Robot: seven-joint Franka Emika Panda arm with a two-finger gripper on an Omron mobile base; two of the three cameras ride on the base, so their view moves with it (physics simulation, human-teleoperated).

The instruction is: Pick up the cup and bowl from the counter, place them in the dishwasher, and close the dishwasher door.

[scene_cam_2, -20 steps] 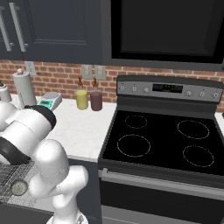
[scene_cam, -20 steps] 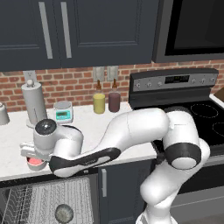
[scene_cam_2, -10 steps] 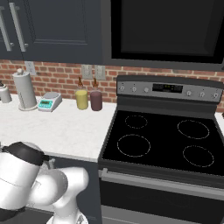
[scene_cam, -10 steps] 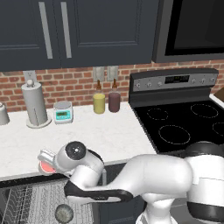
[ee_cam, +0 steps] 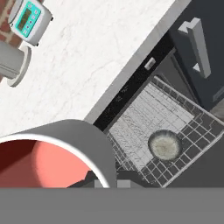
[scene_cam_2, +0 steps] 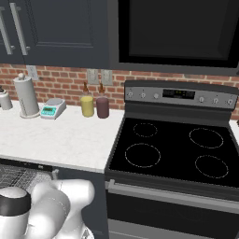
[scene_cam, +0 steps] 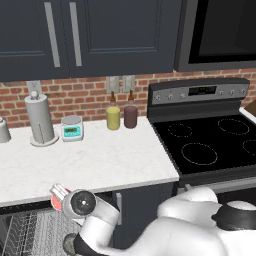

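One bowl (ee_cam: 164, 145) lies in the dishwasher (ee_cam: 154, 124) rack beyond the pincer (scene_cam: 61, 196) — clamped on the empty cup (ee_cam: 48, 157).

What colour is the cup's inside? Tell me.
Red-pink inside the cup, clearest in the hand view.

The cup's wall sits between the fingertips and runs past the hand view's lower left edge. Below the counter (scene_cam: 100, 165), the arm covers the right part of the bowl (scene_cam: 68, 243) in the left base view.
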